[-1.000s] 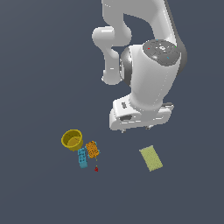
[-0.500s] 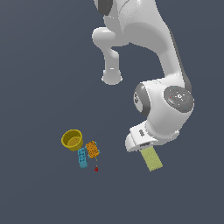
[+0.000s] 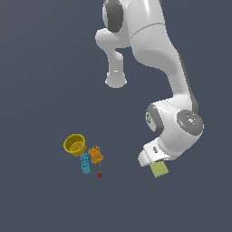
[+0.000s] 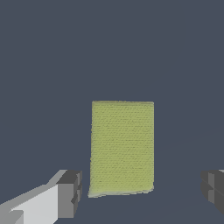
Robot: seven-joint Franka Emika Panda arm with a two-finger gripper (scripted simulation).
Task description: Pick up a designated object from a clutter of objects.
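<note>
Flat yellow-green pad point(image 4: 122, 148) (finely textured, sponge-like), rectangular, gripper point(image 4: 142, 192) spread wide astride it, holding nothing

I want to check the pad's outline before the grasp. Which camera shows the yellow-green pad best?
The wrist view: the yellow-green pad fills the middle of the picture, all four edges and its fine texture visible, between the open gripper fingers. In the exterior view only the lower part of the pad shows below the arm, which hides the rest.

We see bare floor on every side of the yellow-green pad point(image 4: 122, 148), with both fingers point(image 4: 69, 194) flanking it, apart. The clutter point(image 3: 86, 154) lies well away at nine o'clock in the exterior view.
</note>
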